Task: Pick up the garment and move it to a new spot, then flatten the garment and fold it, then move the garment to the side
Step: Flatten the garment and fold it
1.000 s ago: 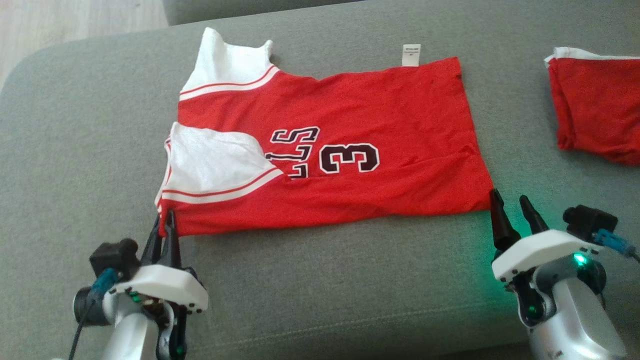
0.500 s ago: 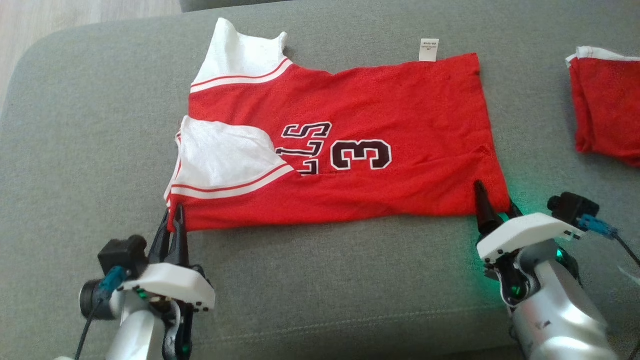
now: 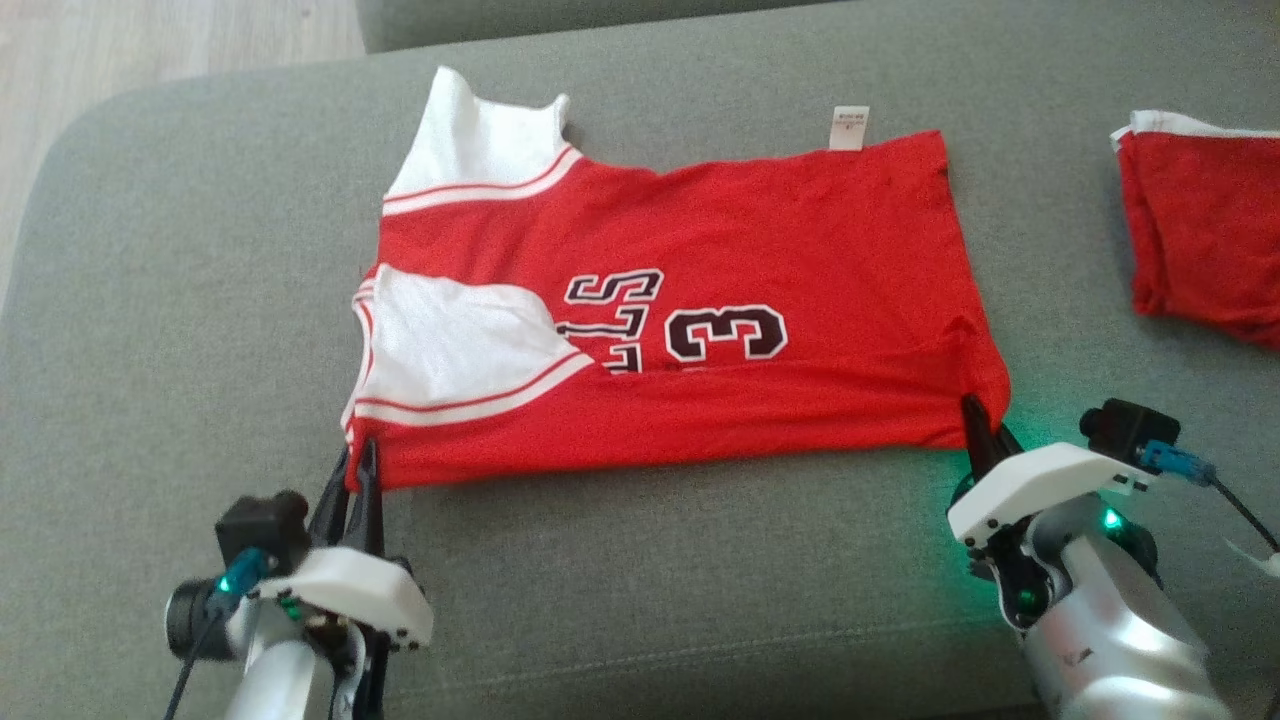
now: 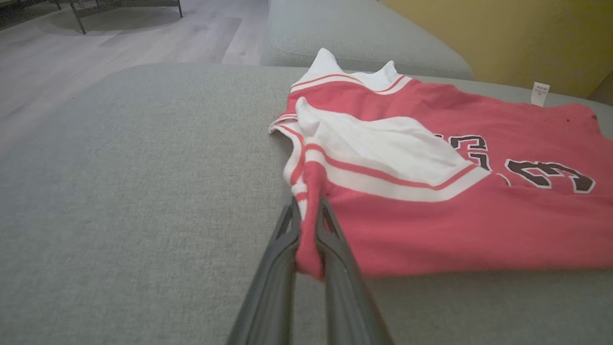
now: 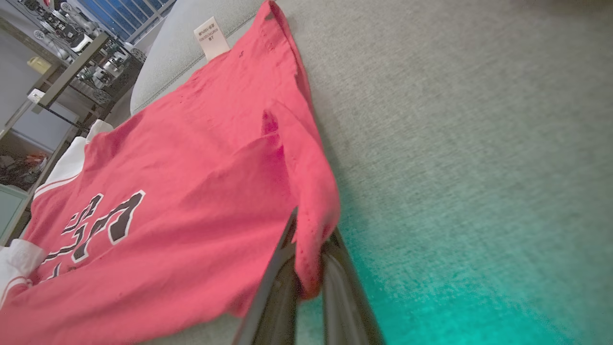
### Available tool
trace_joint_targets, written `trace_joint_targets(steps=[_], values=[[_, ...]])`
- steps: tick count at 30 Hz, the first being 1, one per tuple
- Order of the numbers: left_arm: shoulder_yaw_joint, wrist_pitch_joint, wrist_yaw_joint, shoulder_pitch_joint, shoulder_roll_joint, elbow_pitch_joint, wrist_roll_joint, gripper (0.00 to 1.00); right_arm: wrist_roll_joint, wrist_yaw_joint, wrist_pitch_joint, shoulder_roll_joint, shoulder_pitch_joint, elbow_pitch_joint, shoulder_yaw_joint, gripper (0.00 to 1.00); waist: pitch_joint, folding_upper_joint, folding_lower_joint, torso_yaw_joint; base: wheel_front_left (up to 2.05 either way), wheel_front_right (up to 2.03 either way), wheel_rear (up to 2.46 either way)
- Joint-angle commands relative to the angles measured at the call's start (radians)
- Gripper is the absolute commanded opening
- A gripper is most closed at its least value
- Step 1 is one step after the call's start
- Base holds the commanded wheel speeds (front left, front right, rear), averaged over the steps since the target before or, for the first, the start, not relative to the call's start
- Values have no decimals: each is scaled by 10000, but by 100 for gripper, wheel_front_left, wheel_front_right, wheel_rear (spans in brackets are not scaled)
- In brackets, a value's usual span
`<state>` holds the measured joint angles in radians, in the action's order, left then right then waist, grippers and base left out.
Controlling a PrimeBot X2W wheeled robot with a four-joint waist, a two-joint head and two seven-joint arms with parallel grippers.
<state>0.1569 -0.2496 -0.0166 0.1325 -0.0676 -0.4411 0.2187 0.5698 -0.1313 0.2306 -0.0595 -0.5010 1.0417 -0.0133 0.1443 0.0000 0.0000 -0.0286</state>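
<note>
The garment (image 3: pixel 700 290) is a red jersey with white sleeves and a black number 3, spread flat on the grey cushion (image 3: pixel 650 580). My left gripper (image 3: pixel 358 470) is shut on its near left corner, by the white-striped sleeve; the left wrist view shows the red cloth (image 4: pixel 309 211) pinched between the dark fingers (image 4: pixel 275 268). My right gripper (image 3: pixel 975 425) is shut on the near right hem corner, and in the right wrist view the garment (image 5: pixel 191 191) bunches up between that gripper's fingers (image 5: pixel 278 287). A white label (image 3: pixel 848 127) sticks out at the far edge.
A second red garment (image 3: pixel 1200 240), folded, lies at the right of the cushion. Wooden floor (image 3: pixel 150 40) lies beyond the cushion's rounded left end. A yellow wall (image 4: pixel 503 33) and another grey cushion (image 4: pixel 359 33) stand behind. Bare cushion stretches along the near edge.
My right gripper moved in from beside the hem and closed on the near right corner, lifting a crease there. The left gripper kept its hold. The head camera shifted slightly.
</note>
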Motion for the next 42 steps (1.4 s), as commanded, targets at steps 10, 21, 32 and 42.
trace_joint_targets(steps=[10, 21, 32, 42], values=[[-228, -122, 232, -830, -486, -117, -43, 0, -572, 6, -447, -366, 730, -688, 308, 0, -634, 0, 0, -95, 0, 0, 0], [95, 150, 309, -1378, -491, 76, 35, 23, -1156, 6, -1668, -244, 2082, -2652, 1368, 100, -724, 0, 0, -201, 0, 0, 0], [-511, -18, -214, -801, -502, 1136, 342, 100, -1717, 6, -1685, 51, 2595, -6238, 1775, 100, -477, 0, 0, -255, 0, 0, 0], [-843, 555, -411, 712, -928, 2517, 183, 100, -2691, 6, -1498, 87, 2203, -8249, 594, 100, 689, 0, 0, -826, 0, 0, 0]])
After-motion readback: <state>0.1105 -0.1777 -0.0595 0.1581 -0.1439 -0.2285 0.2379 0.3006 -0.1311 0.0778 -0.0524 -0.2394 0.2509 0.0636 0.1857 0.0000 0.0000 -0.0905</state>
